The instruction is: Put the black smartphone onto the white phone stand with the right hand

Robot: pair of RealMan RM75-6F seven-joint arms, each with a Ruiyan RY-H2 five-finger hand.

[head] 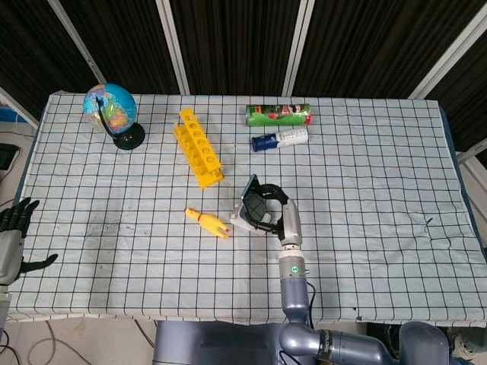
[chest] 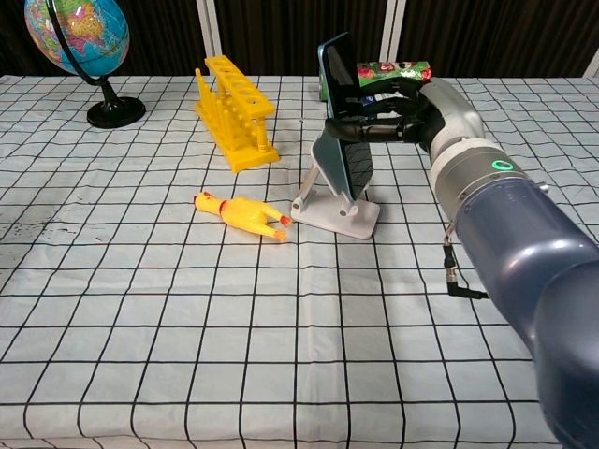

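My right hand [chest: 398, 101] [head: 268, 205] grips the black smartphone [chest: 343, 120] [head: 249, 190] by its edges, screen side away from the stand. The phone stands upright and leans against the backrest of the white phone stand [chest: 329, 208] [head: 242, 220] in the middle of the table. Its lower edge sits at about the stand's lip; actual contact is hard to tell. My left hand [head: 11, 228] hangs off the table's left edge, fingers apart and holding nothing.
A yellow rubber chicken [chest: 241, 211] lies just left of the stand. Behind it stands a yellow tube rack [chest: 234, 111]. A globe [chest: 77, 47] is at the far left. A green can [head: 278, 115] and a small blue-capped bottle [head: 279, 139] lie behind the stand.
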